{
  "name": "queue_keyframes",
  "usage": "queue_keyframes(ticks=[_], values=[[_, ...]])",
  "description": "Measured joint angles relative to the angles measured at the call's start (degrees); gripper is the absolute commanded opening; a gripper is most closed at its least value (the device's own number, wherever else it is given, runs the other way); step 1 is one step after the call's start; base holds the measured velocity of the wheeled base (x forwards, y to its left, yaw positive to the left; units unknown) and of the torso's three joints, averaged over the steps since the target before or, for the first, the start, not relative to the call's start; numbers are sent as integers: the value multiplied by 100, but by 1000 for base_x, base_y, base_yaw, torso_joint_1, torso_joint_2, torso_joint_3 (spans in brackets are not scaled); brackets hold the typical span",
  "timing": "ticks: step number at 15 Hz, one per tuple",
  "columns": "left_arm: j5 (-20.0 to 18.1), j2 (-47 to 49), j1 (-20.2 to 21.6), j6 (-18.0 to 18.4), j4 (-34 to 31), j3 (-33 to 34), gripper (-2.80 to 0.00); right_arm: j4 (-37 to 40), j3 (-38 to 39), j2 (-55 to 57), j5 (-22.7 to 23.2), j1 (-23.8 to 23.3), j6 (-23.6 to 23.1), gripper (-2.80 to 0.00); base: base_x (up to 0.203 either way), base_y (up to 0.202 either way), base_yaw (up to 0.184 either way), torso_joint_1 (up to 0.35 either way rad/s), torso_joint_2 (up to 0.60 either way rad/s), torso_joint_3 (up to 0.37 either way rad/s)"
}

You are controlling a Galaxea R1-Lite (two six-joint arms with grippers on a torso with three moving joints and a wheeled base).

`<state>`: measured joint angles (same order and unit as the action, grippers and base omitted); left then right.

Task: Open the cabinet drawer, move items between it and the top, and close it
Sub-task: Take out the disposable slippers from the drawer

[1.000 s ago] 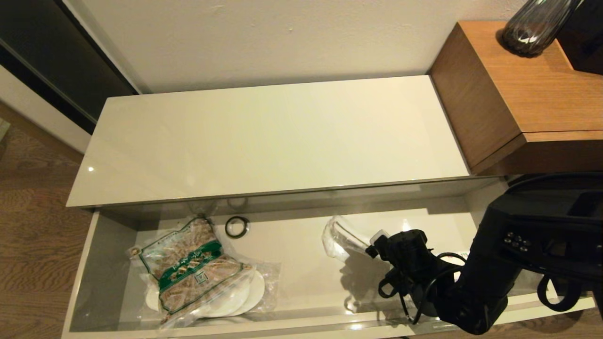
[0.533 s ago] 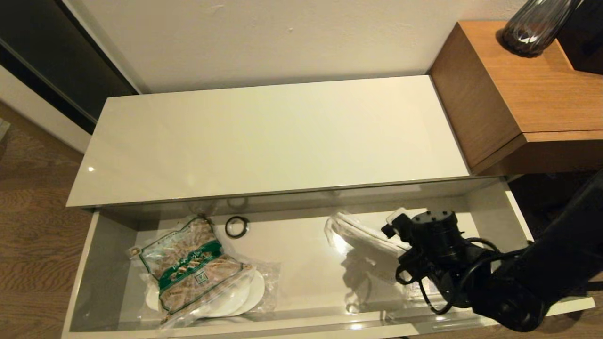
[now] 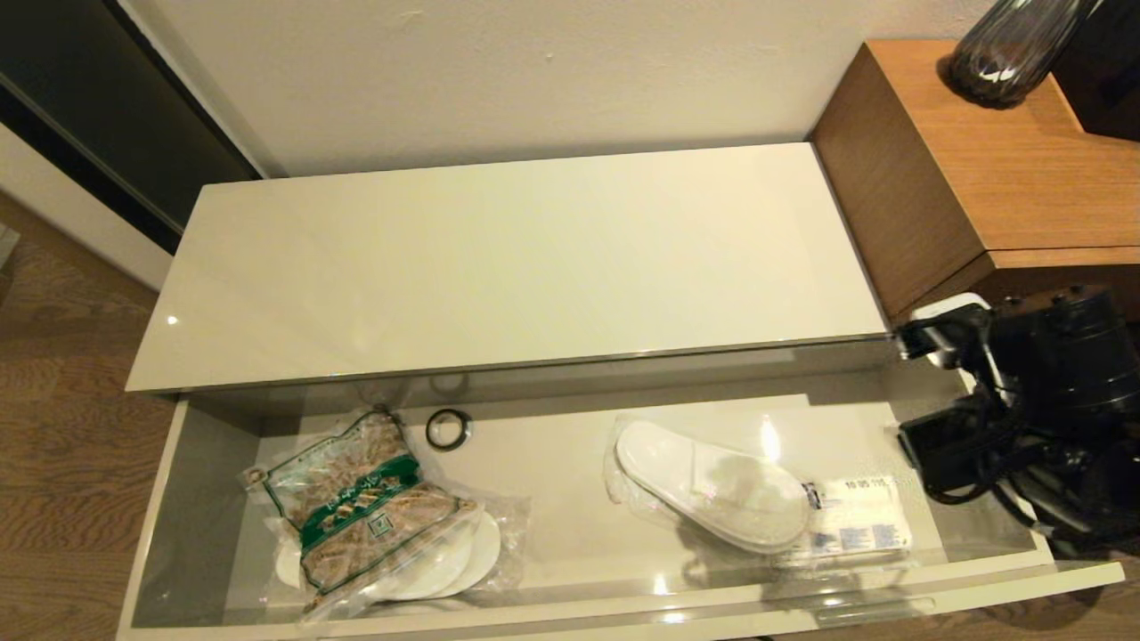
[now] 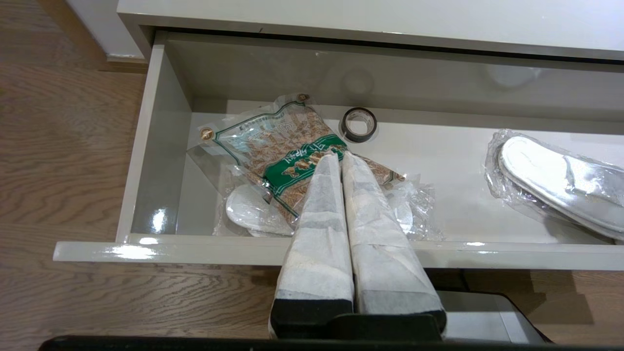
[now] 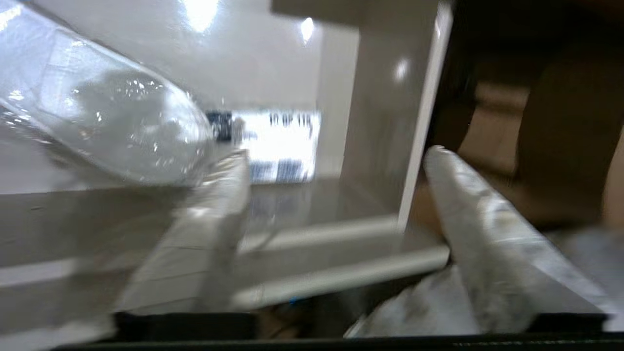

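Right gripper [image 5: 336,170] has pulled back to the cabinet drawer's [image 3: 971,392] right end, jaws apart and empty, leaving slippers [image 3: 712,485] and packet [image 3: 859,525] inside; left gripper [image 4: 341,161] parked shut; next, push the drawer front squarely.

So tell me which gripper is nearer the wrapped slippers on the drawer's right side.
The right gripper: it hangs open by the drawer's right end, just past the slippers. The left gripper is shut toward the drawer's left side, pointing toward the green-labelled bag.
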<state>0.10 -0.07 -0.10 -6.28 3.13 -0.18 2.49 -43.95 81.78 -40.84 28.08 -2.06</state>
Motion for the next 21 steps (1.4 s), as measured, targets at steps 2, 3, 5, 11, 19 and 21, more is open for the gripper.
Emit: queue_keyframes(ticks=[2,3,5,11,19,21], values=[[0,0,0,-2,-2,0,-280,1497,-552,-383,-25,-40,1314,-280,0,0,0,0,0,0],[1,0,0,0,0,0,-280,2228,-800,-573,-28,-51,1987,-280,0,0,0,0,0,0],[0,0,0,0,0,0,-280,3462,-1058,-965,-23,-58,3028,-280,0,0,0,0,0,0],[0,0,0,0,0,0,-280,6936,-2288,-2205,71,-101,5372,-280,0,0,0,0,0,0],[0,0,0,0,-2,0,-280,8480,-3805,-4800,888,-1684,4318,-280,0,0,0,0,0,0],[1,0,0,0,0,0,-280,8490,-3571,-5591,964,-2003,3517,-280,0,0,0,0,0,0]])
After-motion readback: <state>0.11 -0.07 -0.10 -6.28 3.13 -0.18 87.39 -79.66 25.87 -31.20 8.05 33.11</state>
